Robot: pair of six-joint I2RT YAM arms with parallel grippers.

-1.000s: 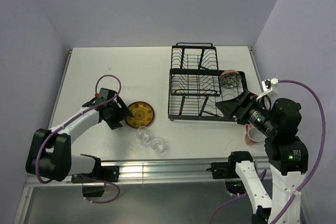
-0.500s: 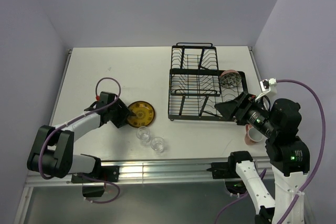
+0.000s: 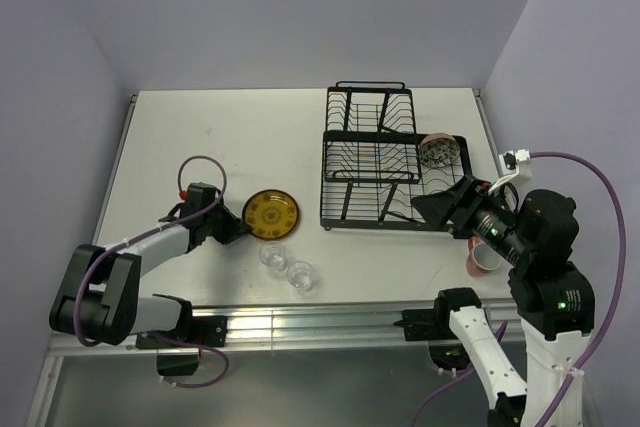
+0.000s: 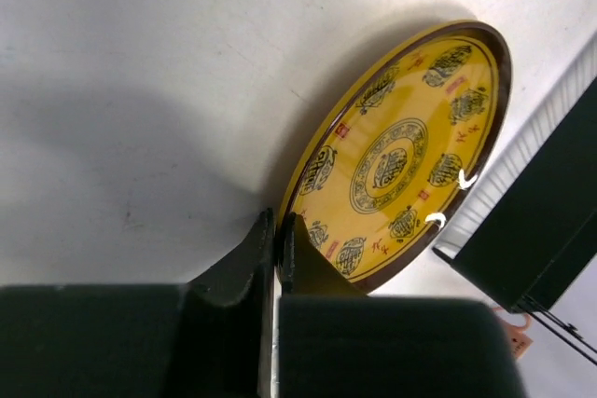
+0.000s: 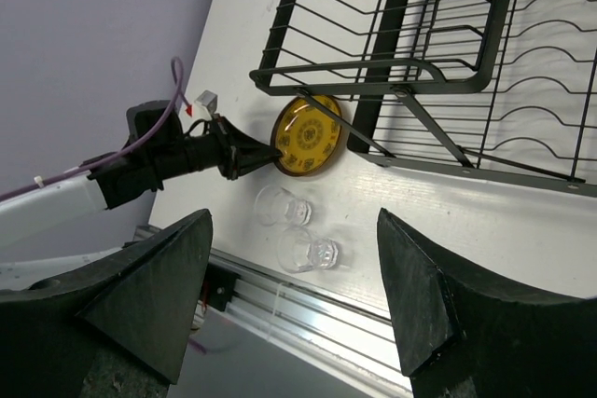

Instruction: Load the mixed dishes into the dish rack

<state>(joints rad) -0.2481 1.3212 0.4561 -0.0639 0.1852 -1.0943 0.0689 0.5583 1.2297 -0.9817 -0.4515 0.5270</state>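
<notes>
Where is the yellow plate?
In the top view the plate lies left of the rack, just beyond two glasses, its rim pinched by the left gripper.

A white table carries everything. Lilac walls rise from the table's far, left and right edges. An aluminium rail runs along its near edge. A small dark mark shows on its far-left part. A pink cup stands by its near-right corner, partly hidden.
</notes>
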